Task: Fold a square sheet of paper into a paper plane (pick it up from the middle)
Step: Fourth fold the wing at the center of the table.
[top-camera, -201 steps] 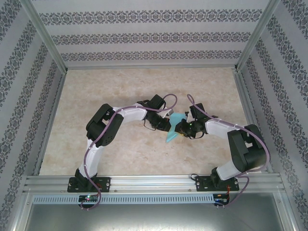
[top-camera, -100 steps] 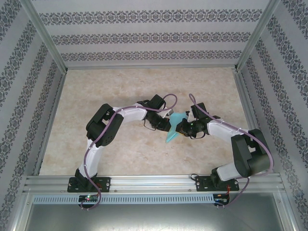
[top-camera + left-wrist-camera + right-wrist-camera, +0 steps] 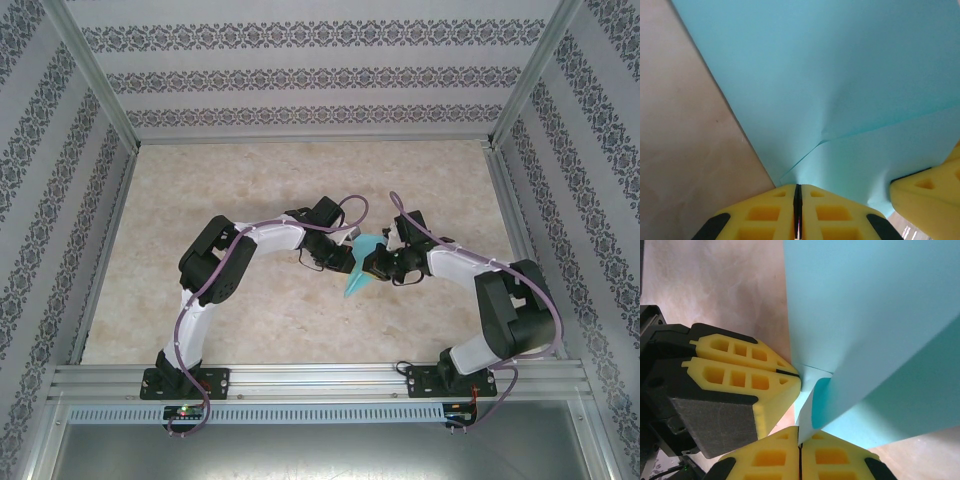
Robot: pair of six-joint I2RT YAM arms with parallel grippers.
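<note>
Paper plane (image 3: 840, 75), creased smooth turquoise, pressed by left end effector (image 3: 797, 186) and tight in right end effector (image 3: 800, 432).

Beige marbled bench (image 3: 250, 180) sitting inside patterned walls (image 3: 300, 75); aluminium rail (image 3: 320, 375) running along bench's near edge, posts (image 3: 90, 75) rising at far corners.
</note>
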